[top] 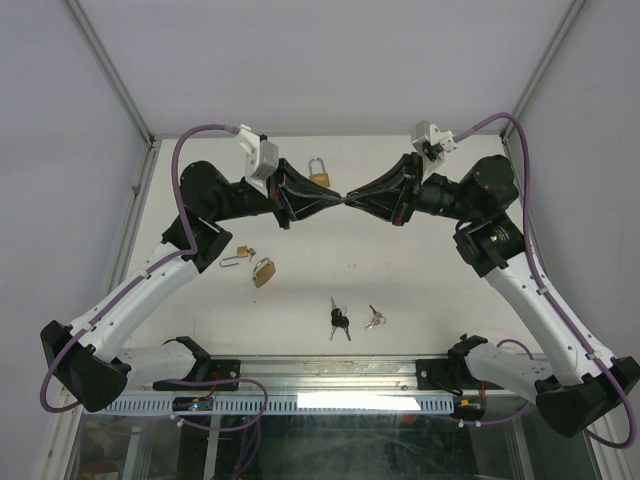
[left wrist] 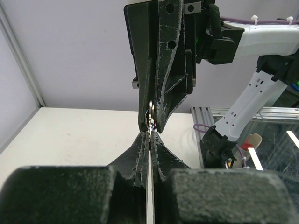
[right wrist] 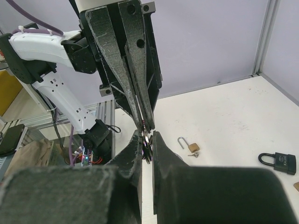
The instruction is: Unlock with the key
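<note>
Key: up in the air over the middle of the table, a shiny ring with dark bits hanging from it, caught where the two claws meet tip to tip.
Right gripper: pinching the key at the ring end. I take this as a hold for presenting it, not for turning it in a lock.
Left gripper: fingers pressed together right against the key's other end (whether metal sits between the pads, I cannot make out). It looks like a hand-over or re-grip to get a better hold on the key.
Locks: none is held. The far padlock lies behind the claws. The open padlock and a brass padlock lie left of centre, near the left arm.
Spare keys: this bunch and a second bunch lie near the front edge, well apart from both claws.
From above: gives the whole layout, but the key itself is lost at the point where the tips meet.
Left wrist: the only view showing the ring plainly, inside the right claw's tips.
Right wrist: shows the dark part of the key down between its own fingers, and a black padlock that I cannot pick out from above.
</note>
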`<action>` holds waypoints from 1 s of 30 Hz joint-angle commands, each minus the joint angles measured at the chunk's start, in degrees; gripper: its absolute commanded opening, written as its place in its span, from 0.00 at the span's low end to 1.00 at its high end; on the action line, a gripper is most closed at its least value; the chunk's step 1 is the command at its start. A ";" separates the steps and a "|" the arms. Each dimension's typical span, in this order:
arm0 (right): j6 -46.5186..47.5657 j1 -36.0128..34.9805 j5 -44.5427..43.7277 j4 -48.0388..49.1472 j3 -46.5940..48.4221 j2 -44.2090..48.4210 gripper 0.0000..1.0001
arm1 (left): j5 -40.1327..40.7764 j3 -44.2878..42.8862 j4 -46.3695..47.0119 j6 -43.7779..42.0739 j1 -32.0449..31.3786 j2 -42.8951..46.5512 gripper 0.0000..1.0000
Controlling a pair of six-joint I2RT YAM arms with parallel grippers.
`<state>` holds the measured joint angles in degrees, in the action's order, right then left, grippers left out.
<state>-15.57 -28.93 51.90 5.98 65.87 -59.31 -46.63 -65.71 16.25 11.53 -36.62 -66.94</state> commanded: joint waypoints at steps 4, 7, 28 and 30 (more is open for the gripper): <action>-1.69 -0.28 3.96 3.40 1.46 -0.06 0.00 | 2.53 -0.03 -0.72 -3.46 -1.02 0.72 0.13; -1.88 -0.32 4.18 3.51 1.50 -0.19 0.00 | 1.92 -0.19 -0.93 -3.81 -1.28 0.67 0.00; 2.51 -0.26 6.29 -4.21 2.15 -2.22 0.18 | 3.15 -1.02 -9.28 -6.52 -1.50 3.69 0.00; 2.66 -0.28 6.74 -5.01 2.16 -2.62 0.22 | 3.52 -0.72 -10.15 -6.04 -1.48 3.93 0.00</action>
<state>-14.48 -28.91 56.38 2.13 65.89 -61.41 -44.82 -65.71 6.50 5.04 -38.17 -64.77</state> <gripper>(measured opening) 0.189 0.008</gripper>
